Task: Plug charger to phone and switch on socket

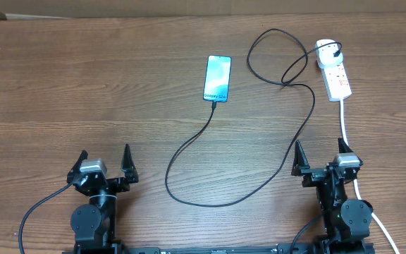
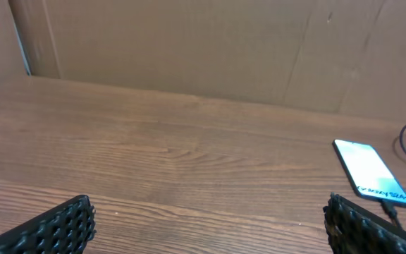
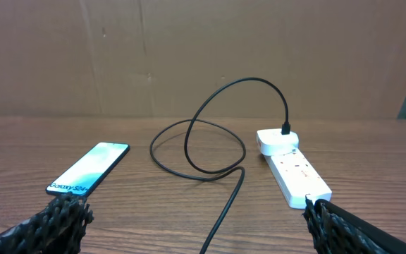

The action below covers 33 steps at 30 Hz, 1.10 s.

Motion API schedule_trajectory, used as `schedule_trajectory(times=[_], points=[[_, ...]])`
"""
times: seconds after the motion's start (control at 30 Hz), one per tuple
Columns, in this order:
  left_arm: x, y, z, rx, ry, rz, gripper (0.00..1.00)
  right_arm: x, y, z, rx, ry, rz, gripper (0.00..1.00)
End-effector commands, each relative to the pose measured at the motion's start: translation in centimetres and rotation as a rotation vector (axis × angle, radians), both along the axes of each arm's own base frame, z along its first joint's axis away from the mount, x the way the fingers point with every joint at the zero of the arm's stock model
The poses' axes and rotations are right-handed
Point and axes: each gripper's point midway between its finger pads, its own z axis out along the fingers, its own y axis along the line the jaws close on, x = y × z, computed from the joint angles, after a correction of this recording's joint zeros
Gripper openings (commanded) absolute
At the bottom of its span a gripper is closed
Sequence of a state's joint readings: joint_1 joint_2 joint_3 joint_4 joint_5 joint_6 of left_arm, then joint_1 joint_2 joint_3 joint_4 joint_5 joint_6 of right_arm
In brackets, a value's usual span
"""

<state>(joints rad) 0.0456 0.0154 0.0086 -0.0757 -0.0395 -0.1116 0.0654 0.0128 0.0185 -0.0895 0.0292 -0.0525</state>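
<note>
A slim rectangular smartphone (image 1: 217, 77) with a lit pale blue-white screen and a dark frame lies flat on the brown wood-grain desk (image 1: 83, 77), a little past the middle and towards the far edge. A long thin black charger cable (image 1: 166, 178) meets the smartphone's near short edge. From there it sweeps towards the robot in a wide bend, then runs back out to the right and curls into a loose loop. It ends at a white adapter (image 1: 324, 51) seated in the far end of a small oblong white power strip (image 1: 338, 79) with red switch marks. I cannot tell how the switches are set. The strip's thick white cord (image 1: 345, 120) trails towards the robot past the right arm. The left gripper (image 1: 105, 161) sits at the near edge, well apart from the smartphone, its jaws spread wide on nothing. The right gripper (image 1: 320, 152) sits near the cord, its jaws likewise wide apart and empty.
</note>
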Motion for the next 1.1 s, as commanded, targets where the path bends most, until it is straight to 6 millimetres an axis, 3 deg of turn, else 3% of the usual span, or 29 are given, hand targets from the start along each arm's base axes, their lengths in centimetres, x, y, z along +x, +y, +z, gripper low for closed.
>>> schedule_trajectory(times=[0.0,0.3,0.7,1.07], points=[[0.0,0.0,0.1,0.094,-0.001,-0.005,1.00,0.0,0.0,-0.1,-0.001,-0.005,0.001,1.00],[0.0,-0.9,0.1,0.117,-0.001,-0.040,1.00,0.0,0.0,-0.1,-0.001,-0.005,0.001,1.00],[-0.1,0.2,0.1,0.037,-0.005,0.010,1.00,0.0,0.0,-0.1,-0.001,-0.005,0.001,1.00],[0.0,0.0,0.0,0.046,-0.003,0.001,1.00,0.0,0.0,-0.1,-0.001,-0.005,0.001,1.00]])
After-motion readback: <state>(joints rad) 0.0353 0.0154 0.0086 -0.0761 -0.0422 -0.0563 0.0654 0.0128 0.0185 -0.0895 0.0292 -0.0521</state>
